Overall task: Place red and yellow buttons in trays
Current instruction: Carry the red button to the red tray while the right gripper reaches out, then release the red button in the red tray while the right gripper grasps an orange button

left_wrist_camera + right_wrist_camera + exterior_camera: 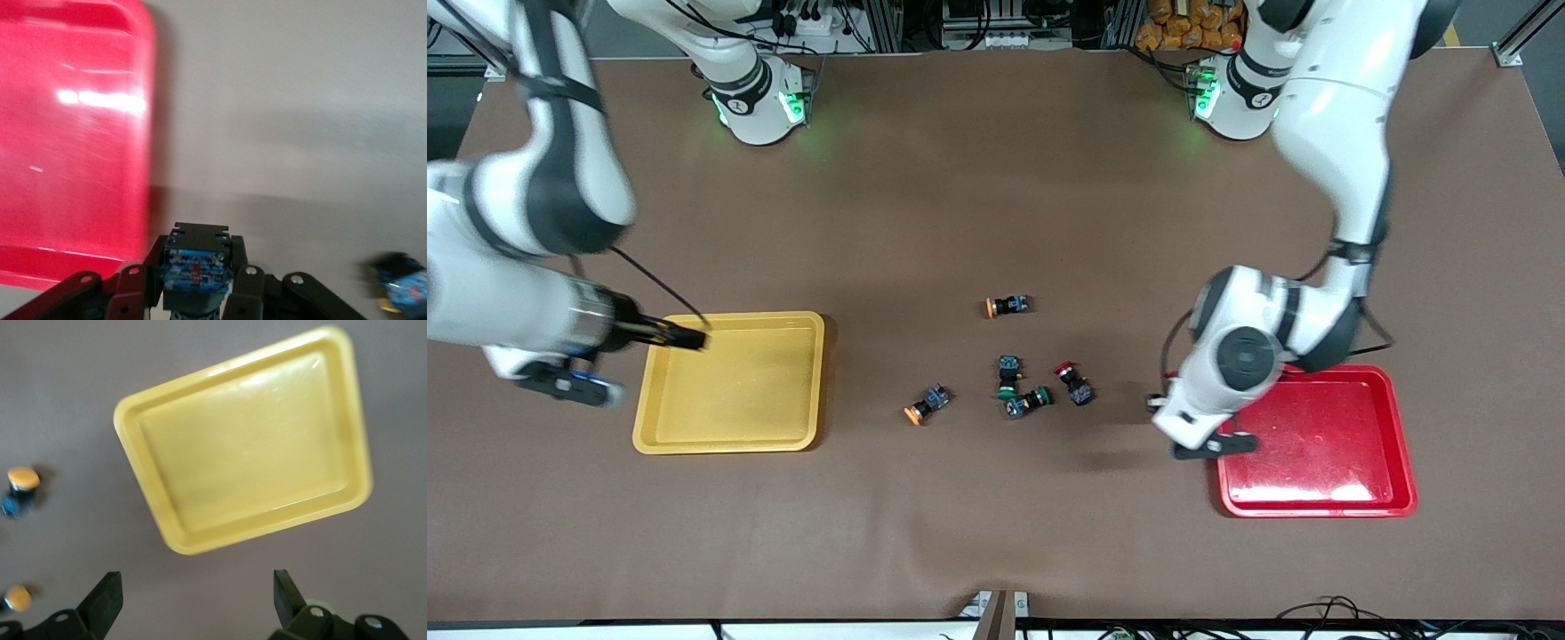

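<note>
Between the left jaws: one button sits clamped, blue-grey base toward the wrist camera, its cap hidden.
Left gripper: closed on that button, over bare table just beside the red tray, at the tray's rim toward the right arm's end.
Right gripper: jaws wide, holding nothing, up over the yellow tray.
Buttons on the table: red-capped button, two yellow-capped buttons and two green-capped buttons lie clustered between the trays.
Open room: both trays hold nothing; wide bare table lies nearer the front camera than the cluster.
</note>
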